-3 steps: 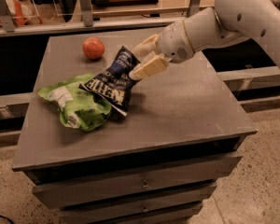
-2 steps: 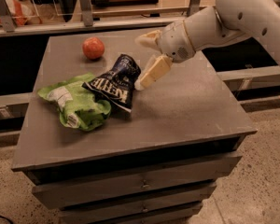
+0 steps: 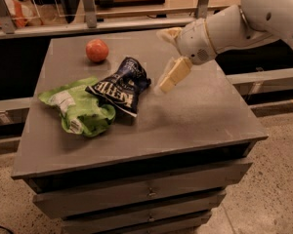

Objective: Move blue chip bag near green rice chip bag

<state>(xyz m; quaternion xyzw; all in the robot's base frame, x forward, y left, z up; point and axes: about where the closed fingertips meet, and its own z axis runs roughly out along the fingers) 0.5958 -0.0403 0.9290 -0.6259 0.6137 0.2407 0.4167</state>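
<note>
The blue chip bag (image 3: 121, 85) lies on the grey cabinet top (image 3: 195, 116), its left edge resting on the green rice chip bag (image 3: 78, 107). The green bag lies crumpled at the left of the top. My gripper (image 3: 162, 60) hangs just right of the blue bag, a little above the surface. It is open and empty, with one cream finger (image 3: 173, 75) pointing down toward the bag's right edge and the other higher up behind it. Nothing touches the blue bag but the green bag and the top.
A round orange-red fruit (image 3: 96, 50) sits at the back left of the top. The cabinet has drawers (image 3: 146, 191) below. A rail and shelving run behind it. The white arm (image 3: 254, 21) comes in from the upper right.
The gripper opened and let go of the blue chip bag, then drew back slightly to the right. The bag now rests on the top against the green bag.
</note>
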